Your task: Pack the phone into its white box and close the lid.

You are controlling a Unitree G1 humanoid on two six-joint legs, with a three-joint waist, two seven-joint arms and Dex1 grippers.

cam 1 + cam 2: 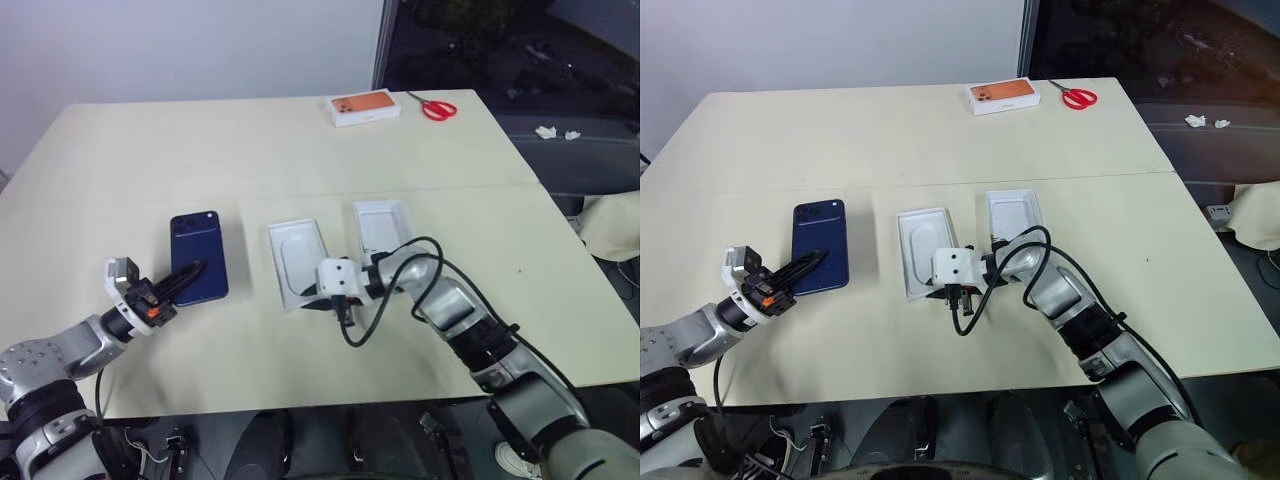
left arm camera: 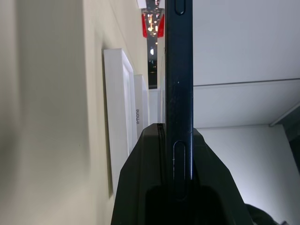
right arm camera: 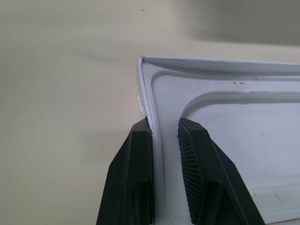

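Note:
My left gripper point(image 1: 192, 272) is shut on the left long side of the dark blue phone point(image 1: 198, 255), on the left of the table. In the left wrist view the phone's point(image 2: 178, 70) thin edge runs up between the fingers point(image 2: 140, 187), apart from the tabletop. To its right lies the open white box point(image 1: 297, 262), hollow side up. The lid point(image 1: 382, 225) lies just right of that, white inside up. My right gripper point(image 1: 316, 297) is at the box's near right corner, shut on the box wall point(image 3: 149, 93), one finger outside and one inside.
A white box with an orange picture point(image 1: 365, 107) and red scissors point(image 1: 438, 107) lie at the far edge of the cream table point(image 1: 300, 160). A black cable point(image 1: 400, 290) loops beside my right wrist. The table's near edge runs just under both arms.

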